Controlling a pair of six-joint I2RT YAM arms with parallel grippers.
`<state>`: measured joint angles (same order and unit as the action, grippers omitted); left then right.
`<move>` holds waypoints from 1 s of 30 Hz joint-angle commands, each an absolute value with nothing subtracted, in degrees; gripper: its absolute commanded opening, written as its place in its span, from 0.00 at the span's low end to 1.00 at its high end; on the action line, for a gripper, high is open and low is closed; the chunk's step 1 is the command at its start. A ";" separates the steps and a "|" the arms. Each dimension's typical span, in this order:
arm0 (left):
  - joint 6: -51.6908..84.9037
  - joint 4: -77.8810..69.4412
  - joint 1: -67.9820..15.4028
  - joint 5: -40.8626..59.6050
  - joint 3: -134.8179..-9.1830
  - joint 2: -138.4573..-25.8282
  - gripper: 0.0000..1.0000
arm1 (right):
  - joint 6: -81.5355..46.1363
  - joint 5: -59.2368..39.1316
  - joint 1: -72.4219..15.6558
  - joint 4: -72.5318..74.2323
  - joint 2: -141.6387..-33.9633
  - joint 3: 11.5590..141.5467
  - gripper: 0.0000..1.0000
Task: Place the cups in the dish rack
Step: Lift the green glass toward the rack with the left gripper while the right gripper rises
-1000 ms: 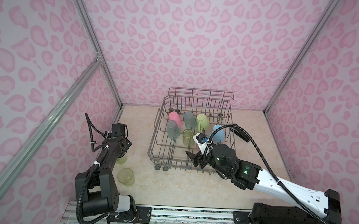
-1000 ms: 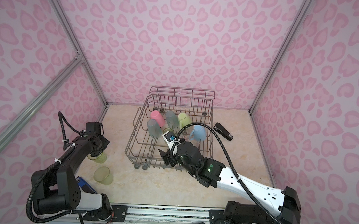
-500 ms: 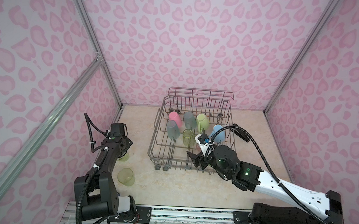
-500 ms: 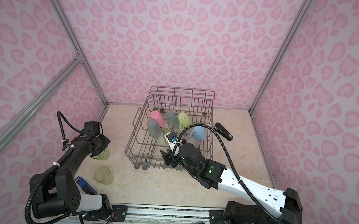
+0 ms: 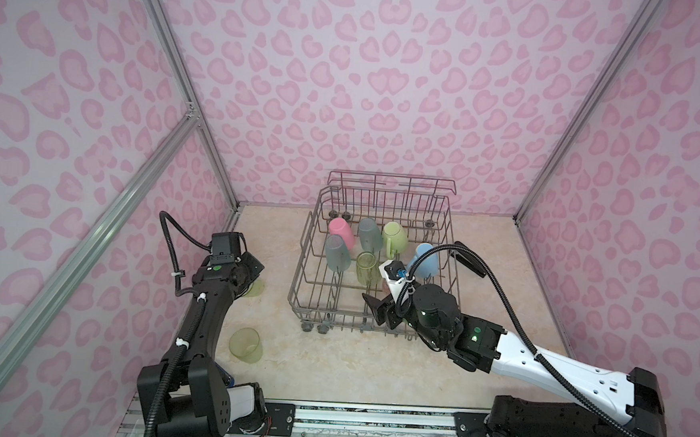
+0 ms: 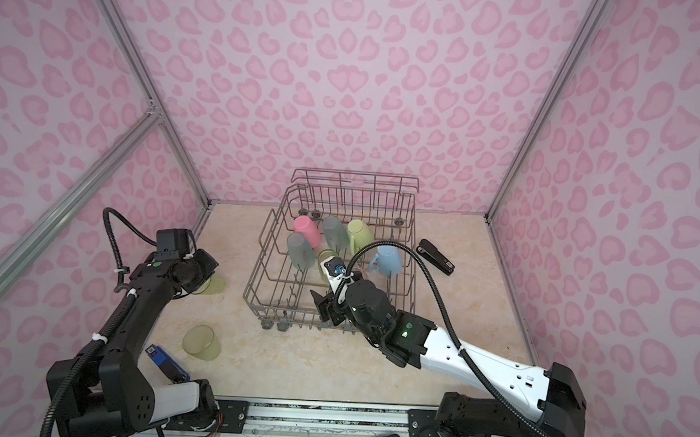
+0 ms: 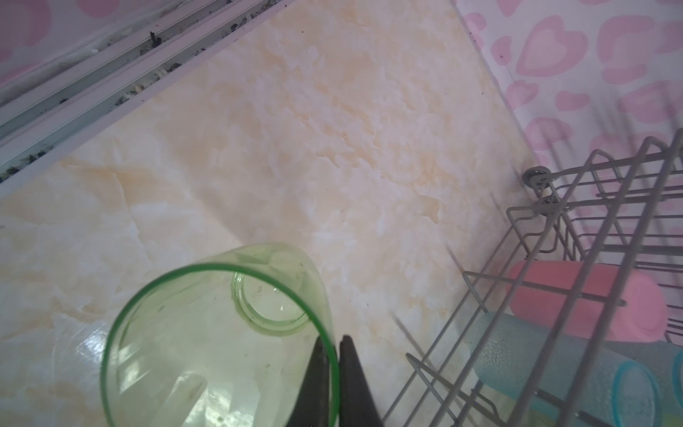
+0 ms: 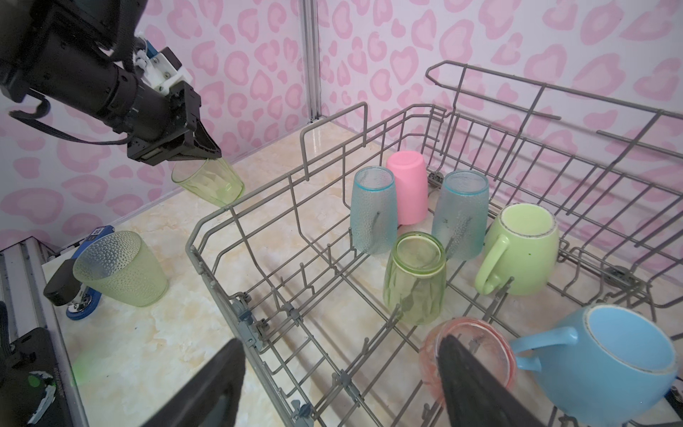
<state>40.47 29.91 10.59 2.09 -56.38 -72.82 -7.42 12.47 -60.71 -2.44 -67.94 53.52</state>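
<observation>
Left of the dish rack [image 5: 382,207], the left tool [image 7: 333,342] pinches a tilted green cup [image 7: 207,332] by its rim. The right tool [image 8: 340,340] gapes empty over the rack's front. That thin rim pinch may slip, dropping the cup short of the rack.

Walls [image 5: 369,83]: pale lilac, printed with pink heart-like blotches. Desk [image 5: 331,364]: cream, marbled with tan veins. Dish rack [image 8: 334,118]: grey wire. Within it: an opaque pink cup [image 8: 408,188]; two teal tumblers [image 8: 373,210], dimpled and translucent; a faceted yellow-green tumbler [image 8: 414,281]; a light-green mug [image 8: 525,247]; a light-blue mug [image 8: 621,355]; a salmon tumbler [image 8: 491,344], apparently translucent, though half hidden. Outside: a clear-green tumbler [image 7: 207,332] with a darker green rim; a dimpled green tumbler [image 8: 118,270]; a black stapler [image 6: 435,256].
</observation>
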 commanded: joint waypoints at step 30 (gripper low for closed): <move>49.41 17.35 5.56 27.59 -69.78 -62.05 0.03 | -39.98 2.26 -48.52 -4.31 -76.70 67.30 0.84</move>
<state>48.01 23.07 7.14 24.43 -68.75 -62.35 -32.03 6.90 -49.50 -5.82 -76.01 66.08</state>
